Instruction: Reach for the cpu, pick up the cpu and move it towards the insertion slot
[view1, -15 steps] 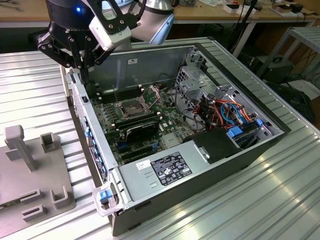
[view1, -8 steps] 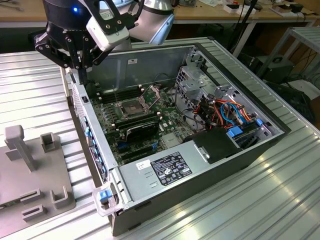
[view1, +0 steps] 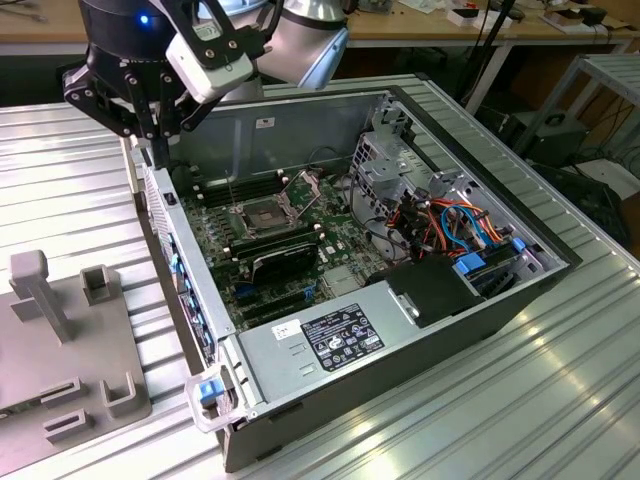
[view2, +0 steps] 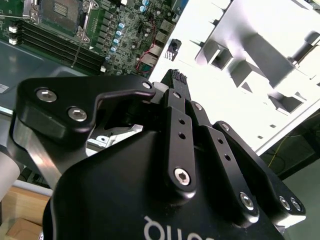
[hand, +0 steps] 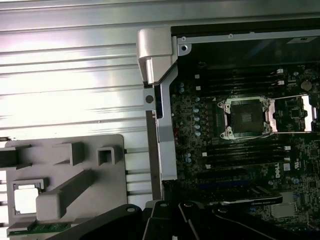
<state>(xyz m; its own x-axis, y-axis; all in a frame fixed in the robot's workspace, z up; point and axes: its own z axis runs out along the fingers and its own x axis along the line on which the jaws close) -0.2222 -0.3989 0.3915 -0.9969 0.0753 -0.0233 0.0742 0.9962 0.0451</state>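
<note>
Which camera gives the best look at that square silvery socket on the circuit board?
The first wrist view: the insertion slot appears whole, seen straight on. The exterior view shows it slanted, inside the computer case; the second wrist view crops it at the edge.

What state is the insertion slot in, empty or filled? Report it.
Empty. The insertion slot shows its bare dark centre inside the silvery frame, with its cover plate swung open beside it.

Silvery cpu (hand: 25, 199) rests in grey holder (hand: 111, 184); insertion slot (hand: 245, 118) lies open.
</note>
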